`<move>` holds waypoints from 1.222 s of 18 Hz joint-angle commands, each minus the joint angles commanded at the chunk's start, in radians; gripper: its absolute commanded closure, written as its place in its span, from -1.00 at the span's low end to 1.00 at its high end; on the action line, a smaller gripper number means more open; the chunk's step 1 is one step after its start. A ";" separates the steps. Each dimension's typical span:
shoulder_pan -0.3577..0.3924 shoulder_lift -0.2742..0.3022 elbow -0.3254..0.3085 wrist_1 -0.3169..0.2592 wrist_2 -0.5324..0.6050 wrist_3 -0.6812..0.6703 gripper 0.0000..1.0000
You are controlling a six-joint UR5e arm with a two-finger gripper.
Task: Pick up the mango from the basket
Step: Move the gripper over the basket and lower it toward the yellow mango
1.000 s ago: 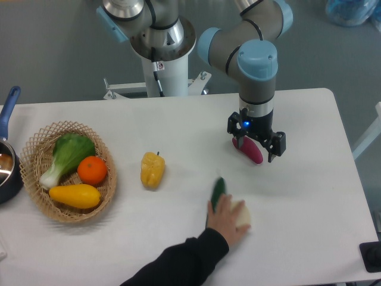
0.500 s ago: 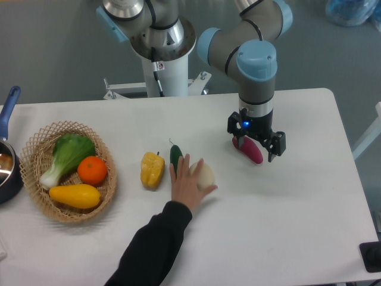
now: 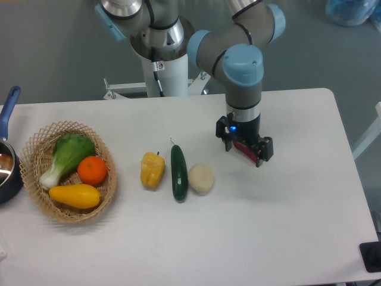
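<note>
Black and two-fingered, my gripper (image 3: pixel 244 150) hangs over the white table (image 3: pixel 286 226) with something dark red on the table below its open fingers; it holds nothing. Well to the left, the smooth yellow-orange oval mango (image 3: pixel 75 195) lies at the front of the round woven wicker basket (image 3: pixel 36 152), just beside a round orange (image 3: pixel 92 170). I judge it light, firm and slick, best gripped across its narrow middle.

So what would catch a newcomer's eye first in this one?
The gripper hangs low right of centre over something magenta, far from the wicker basket at the left, where the mango lies. A yellow pepper, cucumber and pale round item line up mid-table.
</note>
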 joint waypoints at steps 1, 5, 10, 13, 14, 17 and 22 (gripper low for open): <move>-0.017 0.000 -0.003 0.002 -0.002 -0.038 -1.00; -0.130 0.000 0.012 0.005 -0.006 -0.235 -1.00; -0.296 -0.035 0.046 0.034 -0.002 -0.272 -1.00; -0.379 -0.043 0.103 0.044 -0.011 -0.241 -1.00; -0.399 -0.054 0.112 0.051 -0.012 -0.241 -1.00; -0.469 -0.089 0.130 0.074 -0.012 -0.232 -1.00; -0.508 -0.104 0.098 0.069 -0.009 -0.099 -1.00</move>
